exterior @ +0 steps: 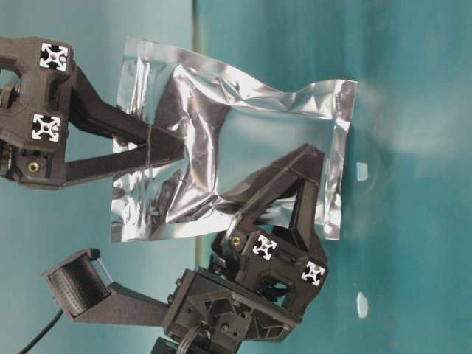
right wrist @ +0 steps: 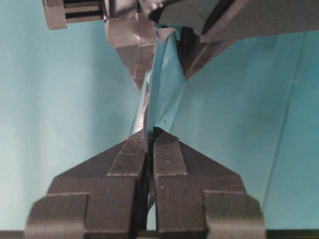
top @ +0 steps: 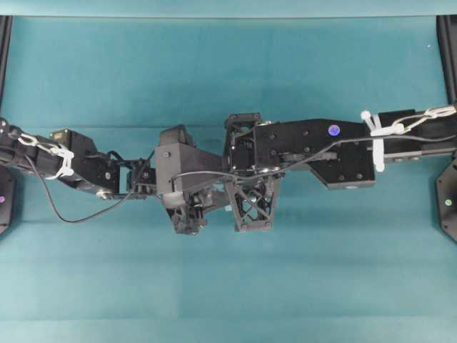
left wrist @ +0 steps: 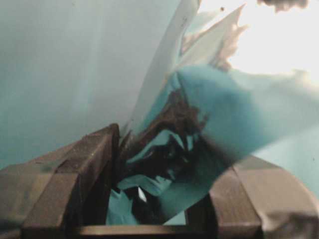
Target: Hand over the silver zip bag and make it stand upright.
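My right fingers (right wrist: 149,144) pinch the silver zip bag (exterior: 221,140) tight above the worktop (top: 214,64). My left fingers (left wrist: 154,184) sit around it, not closed yet.

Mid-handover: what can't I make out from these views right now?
- Overhead view: the silver zip bag is hidden under the left arm and right arm.
- Left wrist view: blur and glare wash out the bag beyond the left gripper, so pad contact is unclear.
- Table-level view: the left gripper's far finger is behind the bag.
- Right wrist view: the right gripper shows the bag edge-on only.
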